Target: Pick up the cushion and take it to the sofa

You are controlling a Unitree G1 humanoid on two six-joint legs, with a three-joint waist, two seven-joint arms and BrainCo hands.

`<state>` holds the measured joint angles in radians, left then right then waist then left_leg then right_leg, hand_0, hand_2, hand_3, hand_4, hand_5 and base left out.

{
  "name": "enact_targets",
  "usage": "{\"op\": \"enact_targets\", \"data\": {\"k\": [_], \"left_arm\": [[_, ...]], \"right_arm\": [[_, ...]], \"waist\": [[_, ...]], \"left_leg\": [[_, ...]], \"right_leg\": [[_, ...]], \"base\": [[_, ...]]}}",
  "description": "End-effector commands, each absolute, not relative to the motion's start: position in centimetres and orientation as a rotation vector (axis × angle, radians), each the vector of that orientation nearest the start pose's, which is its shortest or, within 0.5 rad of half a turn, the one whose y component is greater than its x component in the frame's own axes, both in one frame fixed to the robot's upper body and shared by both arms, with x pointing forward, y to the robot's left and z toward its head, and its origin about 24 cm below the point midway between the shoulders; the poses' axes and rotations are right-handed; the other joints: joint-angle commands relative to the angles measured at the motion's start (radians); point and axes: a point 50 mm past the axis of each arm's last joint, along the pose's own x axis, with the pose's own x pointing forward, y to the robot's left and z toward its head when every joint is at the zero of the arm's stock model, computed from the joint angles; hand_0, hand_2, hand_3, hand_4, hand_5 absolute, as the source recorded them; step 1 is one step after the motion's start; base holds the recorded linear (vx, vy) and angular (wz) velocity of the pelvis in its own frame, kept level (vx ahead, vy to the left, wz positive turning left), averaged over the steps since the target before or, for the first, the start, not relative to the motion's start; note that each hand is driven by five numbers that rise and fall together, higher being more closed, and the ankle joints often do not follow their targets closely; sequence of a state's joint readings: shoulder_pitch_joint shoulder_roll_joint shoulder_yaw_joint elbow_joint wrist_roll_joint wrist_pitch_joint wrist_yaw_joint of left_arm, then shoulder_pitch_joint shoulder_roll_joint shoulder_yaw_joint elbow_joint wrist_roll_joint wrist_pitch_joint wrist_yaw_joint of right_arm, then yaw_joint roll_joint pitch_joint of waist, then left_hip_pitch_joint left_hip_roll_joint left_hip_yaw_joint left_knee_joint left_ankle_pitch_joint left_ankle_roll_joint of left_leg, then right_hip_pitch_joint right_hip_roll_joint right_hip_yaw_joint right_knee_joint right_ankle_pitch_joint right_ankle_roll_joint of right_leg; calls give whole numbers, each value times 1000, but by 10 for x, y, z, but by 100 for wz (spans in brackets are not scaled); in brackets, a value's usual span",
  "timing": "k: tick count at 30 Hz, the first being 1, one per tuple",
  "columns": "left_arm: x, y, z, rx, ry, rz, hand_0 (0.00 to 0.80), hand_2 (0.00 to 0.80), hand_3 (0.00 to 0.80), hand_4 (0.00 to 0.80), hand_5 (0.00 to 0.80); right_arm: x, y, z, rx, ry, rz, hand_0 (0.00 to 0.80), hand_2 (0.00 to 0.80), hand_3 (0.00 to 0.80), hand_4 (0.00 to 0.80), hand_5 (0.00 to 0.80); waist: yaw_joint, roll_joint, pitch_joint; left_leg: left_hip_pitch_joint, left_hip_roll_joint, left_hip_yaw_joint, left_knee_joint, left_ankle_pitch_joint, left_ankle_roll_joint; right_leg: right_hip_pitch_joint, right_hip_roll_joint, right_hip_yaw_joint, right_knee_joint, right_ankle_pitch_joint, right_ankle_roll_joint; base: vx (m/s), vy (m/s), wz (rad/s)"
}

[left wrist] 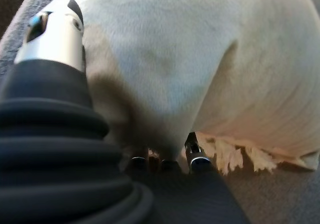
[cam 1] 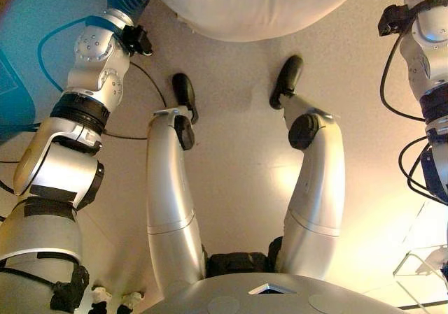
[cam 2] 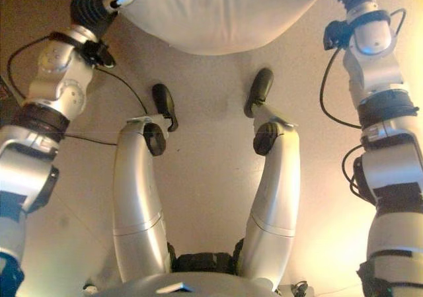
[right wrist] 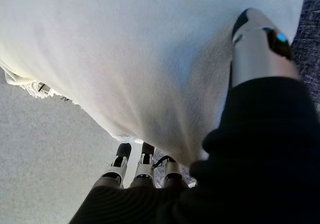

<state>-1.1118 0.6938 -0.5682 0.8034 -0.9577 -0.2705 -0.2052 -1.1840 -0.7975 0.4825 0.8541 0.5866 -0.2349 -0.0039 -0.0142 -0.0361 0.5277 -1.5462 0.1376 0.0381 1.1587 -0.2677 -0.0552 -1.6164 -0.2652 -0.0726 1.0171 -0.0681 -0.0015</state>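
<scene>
**About to grip: white cushion between both hands**

Eye views: white cushion (cam 1: 259,6) sits over the beige floor (cam 1: 238,167), one hand at each end.

Left wrist view: left hand (left wrist: 55,39) open at the cushion, thumb above, fingers (left wrist: 192,156) beneath.

Right wrist view: right hand (right wrist: 257,47) likewise open, fingers (right wrist: 120,161) under the cushion.
</scene>
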Motion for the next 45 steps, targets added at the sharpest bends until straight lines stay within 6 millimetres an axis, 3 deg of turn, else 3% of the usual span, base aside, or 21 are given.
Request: {"op": "enact_targets", "data": {"k": [1,3,4,5,10,11,12,13,26,36,40,45], "left_arm": [[396,173,259,-7,-433,-439,0,0,0,0,0],[395,171,258,-12,-426,-454,0,0,0,0,0],[395,169,256,-12,-418,-465,191,191,191,191,191],[395,169,255,-5,-418,-470,800,800,800,800,800],[393,166,247,-19,-401,-499,800,800,800,800,800],[392,166,244,-19,-394,-502,800,800,800,800,800],[392,166,241,-22,-385,-508,800,800,800,800,800],[391,166,238,-24,-379,-513,800,800,800,800,800],[384,161,212,-90,-347,-551,800,800,800,800,800],[370,166,196,-225,-481,-496,800,800,800,800,800],[356,166,184,-209,-575,-464,800,800,800,800,800],[334,158,171,-192,-647,-489,800,800,800,800,800]], "right_arm": [[385,-227,309,-369,-547,97,0,0,0,0,0],[385,-223,307,-346,-537,137,0,0,0,0,0],[385,-221,305,-331,-529,159,0,0,0,0,0],[385,-220,303,-319,-521,182,0,0,0,0,0],[385,-213,290,-281,-461,322,0,0,0,0,0],[384,-212,288,-274,-452,350,383,383,383,383,383],[384,-210,285,-264,-443,379,621,621,621,621,621],[383,-208,282,-260,-437,413,800,800,800,800,800],[382,-201,258,-265,-389,446,800,800,800,800,800],[369,-202,239,-213,-483,445,800,800,800,800,800],[359,-199,225,-158,-551,432,800,800,800,800,800],[342,-193,206,-122,-601,438,800,800,800,800,800]], "waist": [[-4,18,-8],[-5,16,-8],[-5,15,-8],[-6,14,-8],[-6,14,-8],[-6,14,-8],[-5,15,-8],[-5,16,-8],[-4,24,-8],[0,32,-8],[2,36,-8],[3,30,-8]], "left_leg": [[-24,-10,-33,-191,134,-16],[-24,-8,-32,-190,136,-17],[-24,-8,-33,-188,138,-17],[-24,-8,-33,-185,139,-17],[-24,-6,-35,-173,149,-18],[-24,-6,-35,-169,150,-18],[-24,-5,-36,-163,153,-18],[-24,-4,-37,-158,154,-17],[-24,14,-47,-89,166,-17],[-22,12,-60,-134,209,-37],[101,14,-46,-243,220,-52],[353,29,-5,-461,245,-74]], "right_leg": [[47,-21,20,28,-70,76],[47,-23,23,28,-69,77],[47,-24,25,29,-67,77],[47,-26,27,30,-66,78],[47,-32,33,37,-61,79],[47,-35,34,42,-61,79],[47,-36,36,46,-60,80],[46,-37,38,49,-59,80],[46,-50,49,94,-49,83],[53,-34,40,74,-18,102],[183,-16,17,-37,7,121],[447,-22,-34,-294,44,139]], "base": [[0,0,0],[0,0,0],[0,0,0],[0,0,0],[0,0,0],[0,0,0],[0,0,0],[0,0,0],[-3,7,-3],[-24,23,-2],[-31,15,-9],[-3,-4,-2]]}}
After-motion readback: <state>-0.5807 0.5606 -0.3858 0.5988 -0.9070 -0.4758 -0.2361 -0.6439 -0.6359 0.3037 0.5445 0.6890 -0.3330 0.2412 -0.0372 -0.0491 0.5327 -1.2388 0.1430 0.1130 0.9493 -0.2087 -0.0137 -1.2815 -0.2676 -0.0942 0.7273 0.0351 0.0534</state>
